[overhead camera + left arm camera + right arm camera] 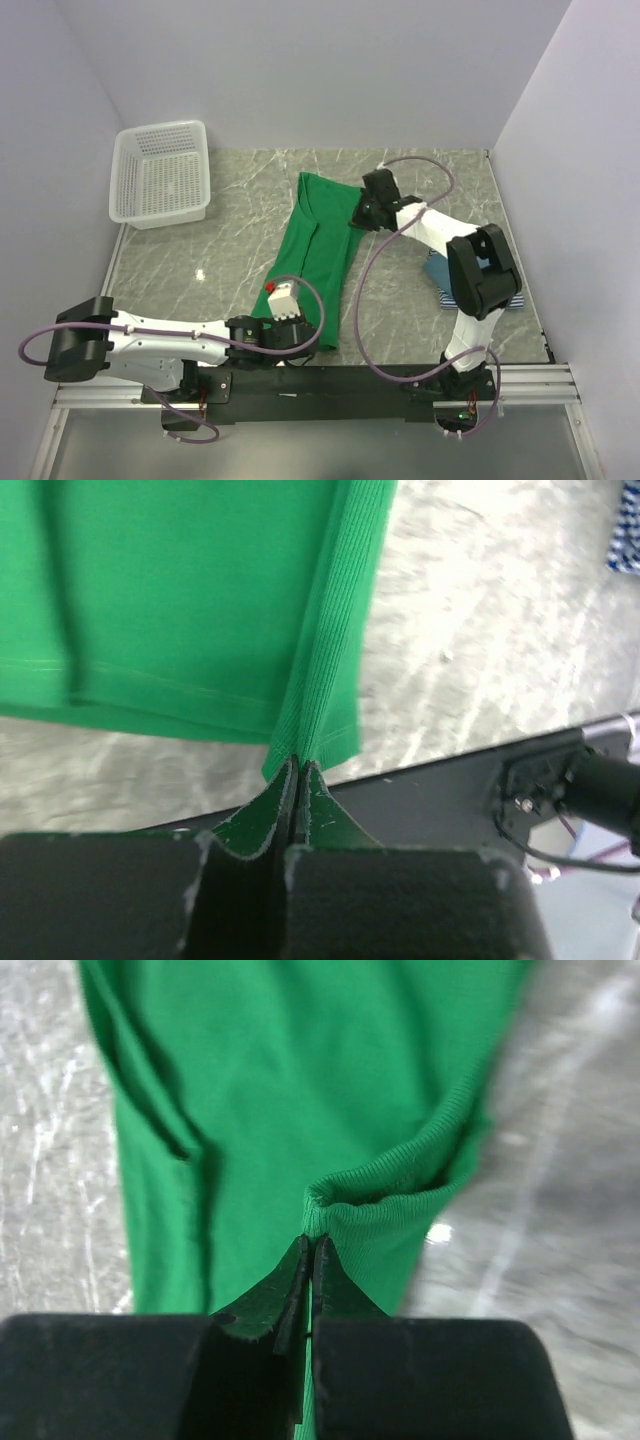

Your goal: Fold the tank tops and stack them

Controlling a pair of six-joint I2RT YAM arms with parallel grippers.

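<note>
I'm looking at a grey-green marbled surface (230,210). A white lattice basket (160,128) sits at its far left corner. A green tank top (315,250) lies stretched down the middle. Blue cloth (438,272) lies at the right, mostly hidden.

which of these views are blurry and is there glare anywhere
Top external: sharp and evenly lit, with one small glare spot on the table. Left wrist: the green tank top is crisp at its ribbed hem, the table behind it smeared. Right wrist: far cloth soft, table streaky, a bright glare patch beside the cloth.
</note>
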